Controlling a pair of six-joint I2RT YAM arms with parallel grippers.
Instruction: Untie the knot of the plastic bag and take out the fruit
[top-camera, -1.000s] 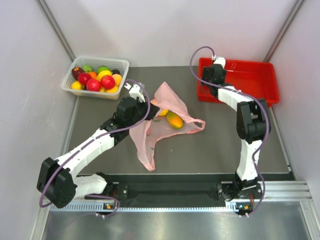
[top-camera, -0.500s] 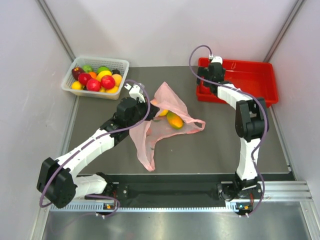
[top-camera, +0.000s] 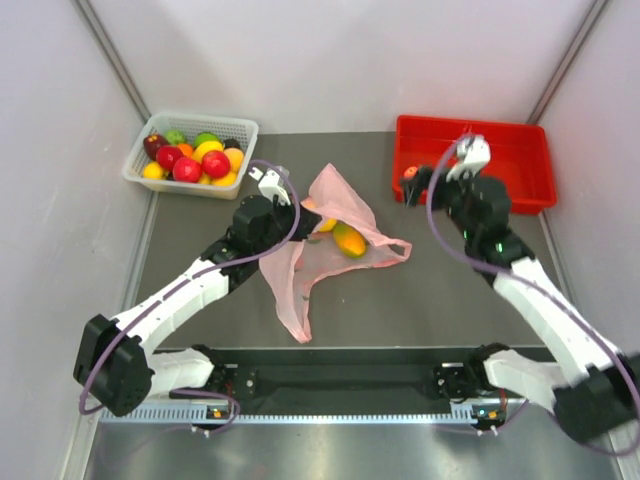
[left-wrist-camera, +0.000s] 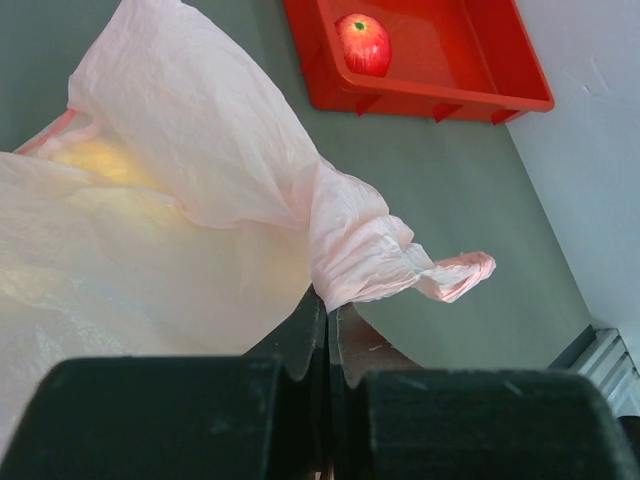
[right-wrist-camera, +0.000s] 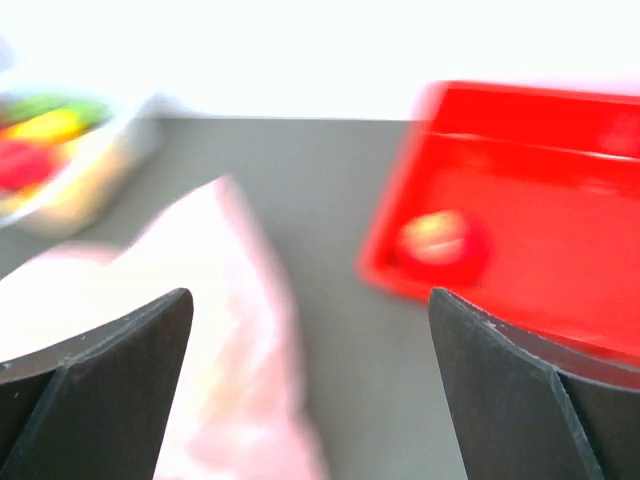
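One red toy apple (left-wrist-camera: 365, 44) now lies in the red plastic tray (left-wrist-camera: 400, 100). The right end effector (right-wrist-camera: 310, 310), released, has withdrawn well up and away from it. The left end effector (left-wrist-camera: 327, 325) clamps the crinkly pink plastic bag (left-wrist-camera: 200, 160), with more fruit inside.

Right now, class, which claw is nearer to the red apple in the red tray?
Right. The right claw hangs open, well up and away from the apple at the tray's left end; the left claw is mid-table, shut on the pink bag.

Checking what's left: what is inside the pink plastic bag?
A yellow-orange-green toy mango and a small yellow fruit show inside the pink plastic bag; folded film and the left arm hide anything else.
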